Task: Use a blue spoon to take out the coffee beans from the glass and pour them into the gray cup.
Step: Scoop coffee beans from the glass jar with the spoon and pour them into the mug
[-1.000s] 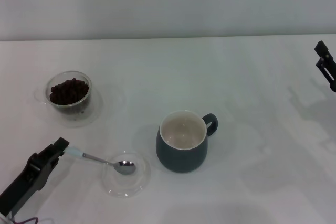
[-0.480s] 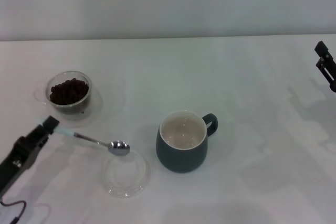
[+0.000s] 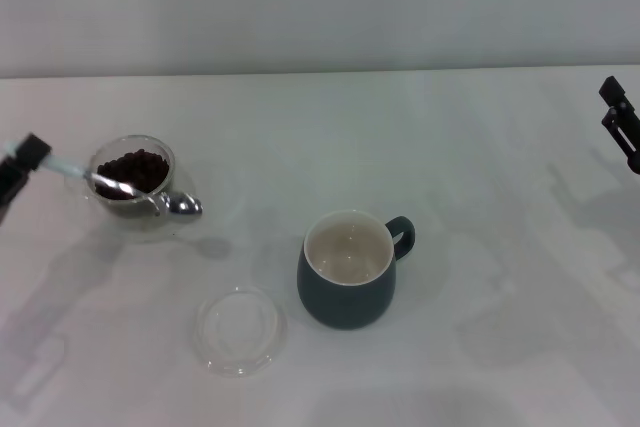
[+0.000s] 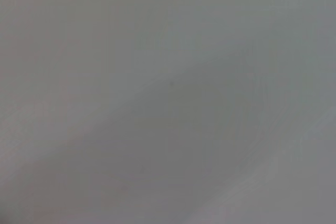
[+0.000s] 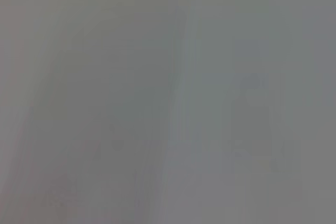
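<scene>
In the head view my left gripper [image 3: 30,155] is at the far left edge, shut on the pale blue handle of the blue spoon [image 3: 120,188]. The spoon reaches across the glass [image 3: 132,187]; its silver bowl hangs just past the glass's right side. The glass holds a heap of dark coffee beans [image 3: 133,171] and stands on its clear saucer. The gray cup [image 3: 347,269], cream inside and holding nothing, stands at the centre with its handle to the right. My right gripper [image 3: 622,125] is parked at the far right edge. Both wrist views show only a blank grey surface.
A shallow clear glass dish [image 3: 240,330] lies on the white table [image 3: 480,197], in front and to the left of the gray cup. A pale wall rises behind the table's far edge.
My left gripper has lifted the spoon out of the shallow dish and carried it back and left. The spoon now lies over the glass. The right arm has not moved.
</scene>
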